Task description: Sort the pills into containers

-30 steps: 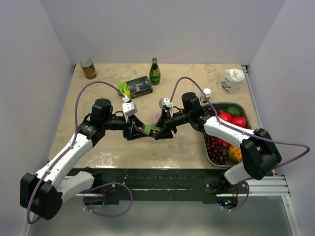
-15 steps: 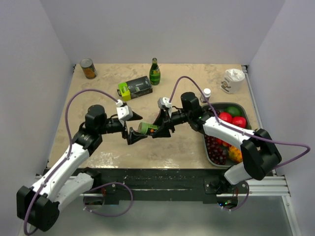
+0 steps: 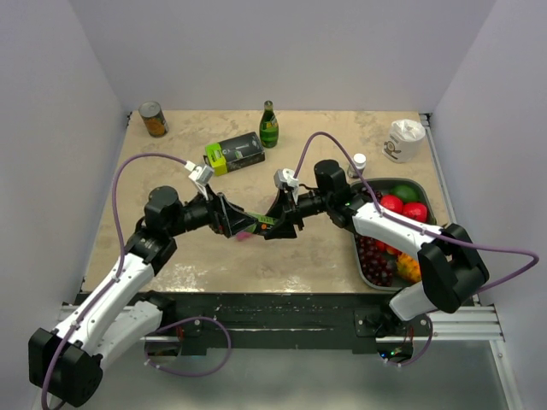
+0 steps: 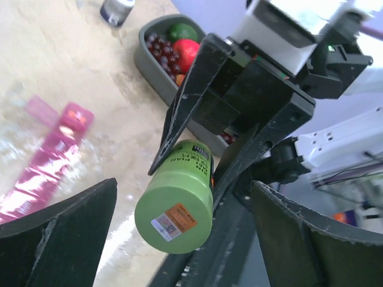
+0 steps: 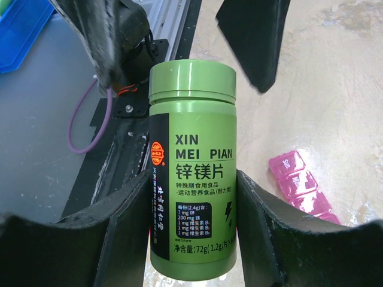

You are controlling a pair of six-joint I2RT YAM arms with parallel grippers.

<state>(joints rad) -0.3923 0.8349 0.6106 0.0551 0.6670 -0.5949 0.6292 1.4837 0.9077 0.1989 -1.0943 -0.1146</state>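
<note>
From above, the left gripper and the right gripper meet nose to nose over the middle of the table. The right gripper is clamped on a green bottle. It holds the bottle sideways above the surface, one end toward the left gripper. A bit of the pink pill organiser shows on the table just under them, on the side of the near edge.

Along the far edge stand a can at the left corner, a glass bottle near the middle and a white cup at the right corner. A black-and-lime box lies just in front of the glass bottle. A small white-capped bottle stands by the far end of the grey tray, which sits at the right edge and holds fruit.

In the left wrist view, the left gripper's fingers are spread wide at the two lower corners, holding nothing. The green bottle's round end, with an orange-and-white sticker, faces the camera between them and apart from both. The right gripper's two black fingers pinch it. The pill organiser lies flat on the table to the left.

In the right wrist view, the right gripper's fingers press the bottle's labelled sides. Its green cap is on. The left fingers show beyond the cap, on either side and clear of it. A few pink compartments of the pill organiser lie on the table at the lower right.
</note>
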